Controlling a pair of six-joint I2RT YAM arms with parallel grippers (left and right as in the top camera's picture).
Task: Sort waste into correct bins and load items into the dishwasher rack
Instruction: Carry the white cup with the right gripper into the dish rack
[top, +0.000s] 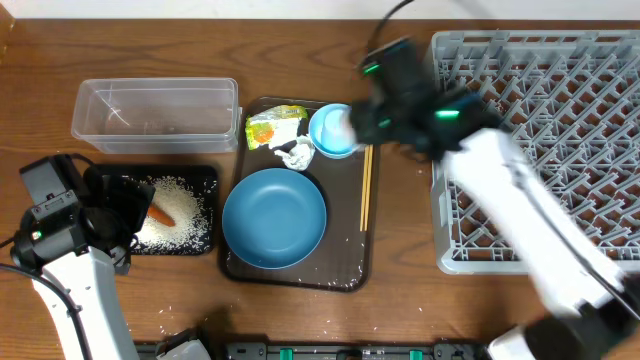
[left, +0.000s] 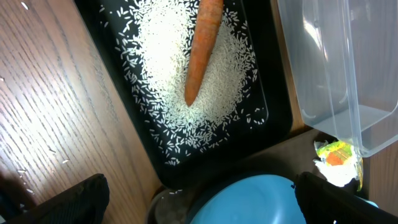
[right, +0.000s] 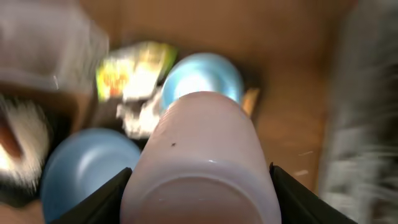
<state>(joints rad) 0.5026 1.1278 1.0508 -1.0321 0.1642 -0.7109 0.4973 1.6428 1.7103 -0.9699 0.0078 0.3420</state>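
White arms (top: 530, 225), black green-lit wrists (top: 400, 90)

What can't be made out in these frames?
1. Overhead: the blurred arm mostly hides the right pincer and white cup; chopsticks too thin to tell apart.
2. Overhead: dishwasher rack cut off by the right edge, partly under the arm.
3. Right wrist: wrapper and tissue smeared by motion blur.
4. Left wrist: plate cut off by the bottom edge.

The table (left: 50, 93) is brown wood with a lined grain, the tub (top: 155, 108) at 12 o'clock from the shiny black plastic tray (left: 278, 121) is clear smooth plastic, the blue plate (top: 273, 218) looks smooth, the rack (top: 540, 38) is grey plastic, and the white cup (right: 199, 162) is smooth.
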